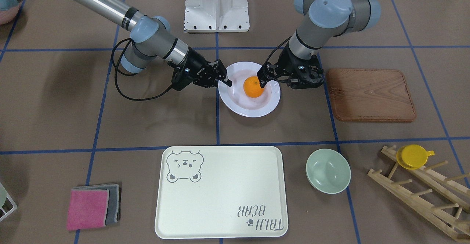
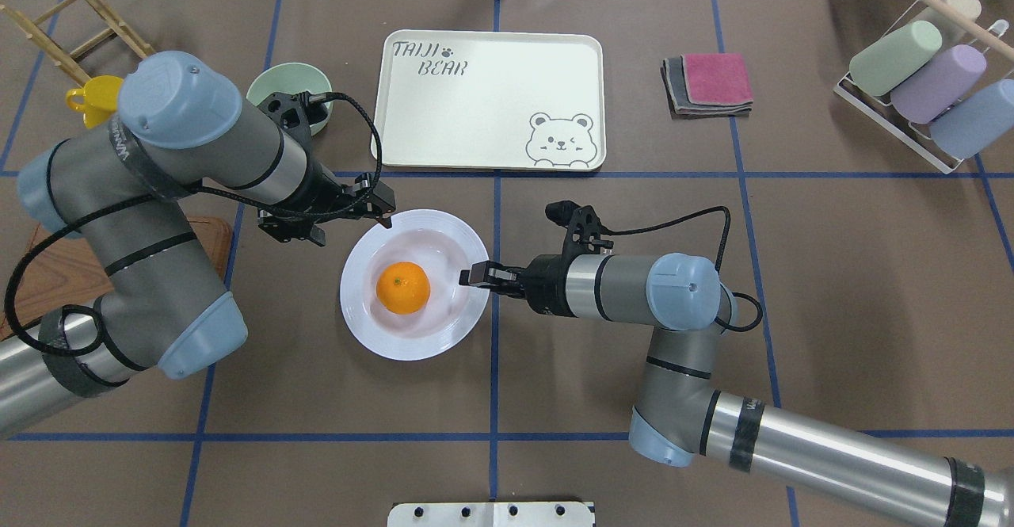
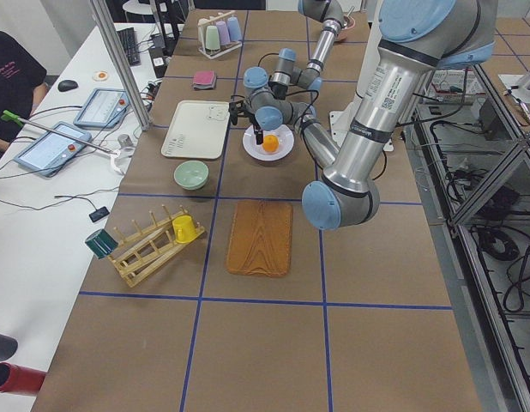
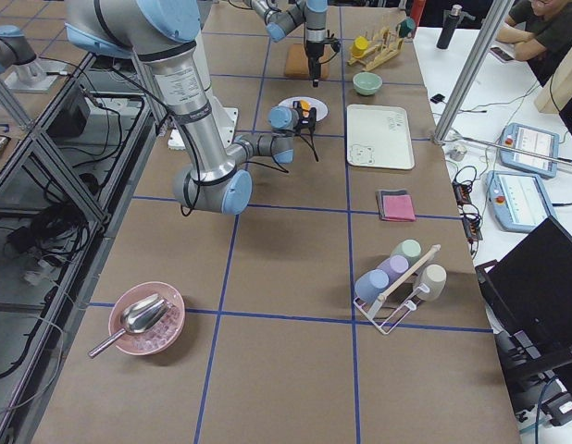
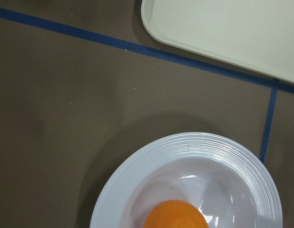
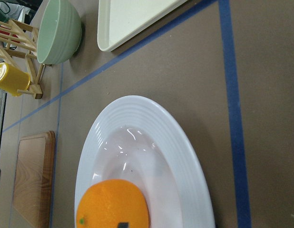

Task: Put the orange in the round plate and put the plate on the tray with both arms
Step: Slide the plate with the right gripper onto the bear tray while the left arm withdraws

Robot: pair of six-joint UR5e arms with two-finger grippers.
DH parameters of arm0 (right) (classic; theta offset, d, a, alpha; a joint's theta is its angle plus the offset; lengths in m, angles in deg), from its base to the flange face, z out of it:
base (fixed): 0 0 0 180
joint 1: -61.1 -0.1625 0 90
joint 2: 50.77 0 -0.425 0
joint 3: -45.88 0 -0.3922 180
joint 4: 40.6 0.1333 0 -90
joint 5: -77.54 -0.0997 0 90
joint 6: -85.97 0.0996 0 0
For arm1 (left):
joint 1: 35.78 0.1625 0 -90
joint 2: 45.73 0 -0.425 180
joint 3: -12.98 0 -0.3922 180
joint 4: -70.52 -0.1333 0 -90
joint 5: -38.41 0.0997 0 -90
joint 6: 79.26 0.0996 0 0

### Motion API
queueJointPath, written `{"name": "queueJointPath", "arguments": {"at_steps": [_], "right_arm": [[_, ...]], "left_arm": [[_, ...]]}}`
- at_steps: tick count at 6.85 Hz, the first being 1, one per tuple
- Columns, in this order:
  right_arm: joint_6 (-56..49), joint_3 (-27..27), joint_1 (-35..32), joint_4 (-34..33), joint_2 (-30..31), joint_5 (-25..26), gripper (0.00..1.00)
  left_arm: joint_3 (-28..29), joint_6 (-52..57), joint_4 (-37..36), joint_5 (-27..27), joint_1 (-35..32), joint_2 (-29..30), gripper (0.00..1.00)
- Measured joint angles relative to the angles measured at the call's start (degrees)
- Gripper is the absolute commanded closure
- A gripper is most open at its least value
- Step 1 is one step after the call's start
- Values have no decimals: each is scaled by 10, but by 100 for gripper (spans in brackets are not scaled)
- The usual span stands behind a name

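Note:
The orange (image 1: 252, 88) (image 2: 402, 288) lies in the white round plate (image 1: 249, 112) (image 2: 404, 349), which rests on the table behind the cream bear tray (image 1: 220, 192) (image 2: 491, 91). My left gripper (image 1: 263, 78) (image 2: 386, 211) points down over the plate's rim on the wooden board side, open, with nothing between its fingers. At the opposite rim, level with the plate's edge, my right gripper (image 1: 224, 76) (image 2: 474, 275) leans about halfway to flat and looks open. Both wrist views show the plate (image 5: 194, 142) (image 6: 151, 109), the orange (image 5: 175, 216) (image 6: 113, 204) and a tray corner (image 5: 223, 23) (image 6: 128, 19).
A brown wooden board (image 1: 371, 94) lies beside my left arm. A pale green bowl (image 1: 328, 170) sits next to the tray, near a wooden rack holding a yellow cup (image 1: 414, 156). Folded pink and grey cloths (image 1: 91, 207) lie on the tray's other side. A cup rack (image 2: 919, 75) stands far right.

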Motion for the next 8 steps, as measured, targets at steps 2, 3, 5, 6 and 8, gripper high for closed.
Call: {"name": "queueJointPath", "arguments": {"at_steps": [2,3,5,6,8], "right_arm": [[20,-1,-2,32,0,2,100],[41,-3,-2,42,-3,11,100],[89,-4,0,59,-11,44,100],[96,-4,0,63,-11,52,100],[124,-8,-4,67,-13,111,100]], "left_arm": [[-2,9,0,-11,-13,-2,2],[-7,22,0,-26,-30,-9,2],[-30,88,0,-58,-69,-50,2],[-36,105,0,-63,-80,-61,2],[-42,170,-1,-65,-114,-87,2]]}}
